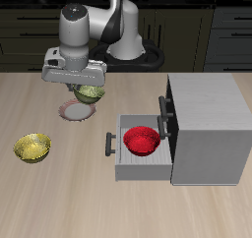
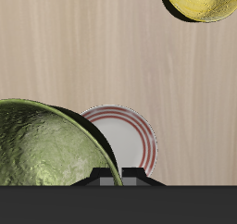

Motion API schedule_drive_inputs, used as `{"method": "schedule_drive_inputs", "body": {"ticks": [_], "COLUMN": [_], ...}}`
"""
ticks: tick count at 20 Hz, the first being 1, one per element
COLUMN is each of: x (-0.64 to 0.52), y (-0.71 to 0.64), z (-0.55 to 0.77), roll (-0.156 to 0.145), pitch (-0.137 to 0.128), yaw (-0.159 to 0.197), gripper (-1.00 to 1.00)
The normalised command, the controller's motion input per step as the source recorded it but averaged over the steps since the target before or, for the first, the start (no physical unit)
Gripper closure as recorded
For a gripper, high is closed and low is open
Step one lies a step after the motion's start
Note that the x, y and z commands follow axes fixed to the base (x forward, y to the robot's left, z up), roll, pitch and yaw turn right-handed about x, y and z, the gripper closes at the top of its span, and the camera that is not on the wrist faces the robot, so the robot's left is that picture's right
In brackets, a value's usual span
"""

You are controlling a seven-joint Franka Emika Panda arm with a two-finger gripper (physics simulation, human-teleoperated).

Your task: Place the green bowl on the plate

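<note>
The green bowl hangs off the table, olive and mottled, and my gripper is shut on its rim. It sits just above the plate, overlapping the plate's back edge. In the wrist view the green bowl fills much of the frame close up. It covers part of the plate, which is whitish with a reddish striped rim. My fingertips show at the bottom of the frame.
A yellow bowl rests on the table nearer the front edge. A grey cabinet stands beside the plate, its drawer pulled open with a red bowl inside.
</note>
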Motion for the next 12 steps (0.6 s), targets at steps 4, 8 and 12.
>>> {"method": "schedule_drive_inputs", "body": {"ticks": [4, 8, 12], "x": [0.15, 0.06, 0.07], "y": [-0.16, -0.04, -0.02], "z": [0.01, -0.02, -0.06], "roll": [-0.035, -0.009, -0.017], "pitch": [-0.014, 0.001, 0.006], "yaw": [-0.008, 0.011, 0.012], "gripper": [1.0, 1.0, 1.0]}}
